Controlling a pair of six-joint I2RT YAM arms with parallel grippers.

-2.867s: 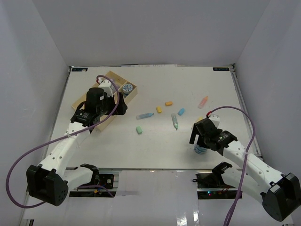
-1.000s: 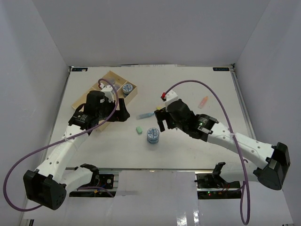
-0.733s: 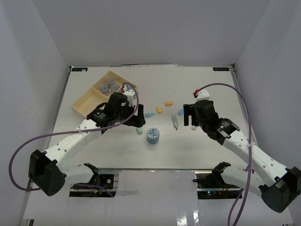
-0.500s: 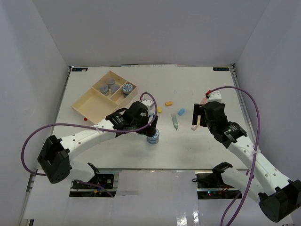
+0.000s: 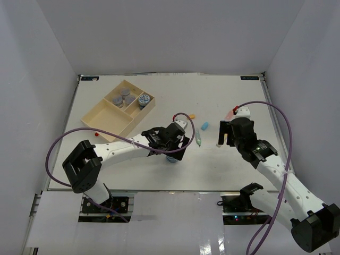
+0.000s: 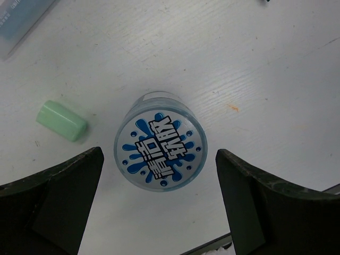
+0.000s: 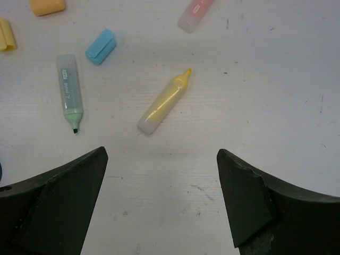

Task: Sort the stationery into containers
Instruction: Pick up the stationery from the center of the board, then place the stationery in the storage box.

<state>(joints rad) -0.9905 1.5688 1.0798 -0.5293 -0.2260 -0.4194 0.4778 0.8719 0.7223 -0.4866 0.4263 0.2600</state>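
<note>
A blue-and-white patterned roll (image 6: pixel 161 141) stands on the table, mostly hidden under my left gripper (image 5: pixel 174 150) in the top view. In the left wrist view my left gripper (image 6: pixel 159 156) is open above the roll, a finger on each side, not touching it. My right gripper (image 5: pixel 225 139) is open and empty. In the right wrist view my right gripper (image 7: pixel 162 154) sits just short of a yellow stick (image 7: pixel 163 102). The pale-wood tray (image 5: pixel 101 118) holds three grey rolls (image 5: pixel 126 96) and one blue-and-white roll (image 5: pixel 143 100) in one small section.
A green stub (image 6: pixel 61 120) and a blue stick (image 6: pixel 21 24) lie left of the roll. A green stick (image 7: pixel 69 91), blue stub (image 7: pixel 101 46), orange stub (image 7: pixel 47 6), yellow stub (image 7: pixel 5 34) and pink stick (image 7: pixel 195 13) lie beyond the yellow stick.
My right gripper set the patterned roll down mid-table and drew back to the right. My left gripper left the tray and came over the roll.
</note>
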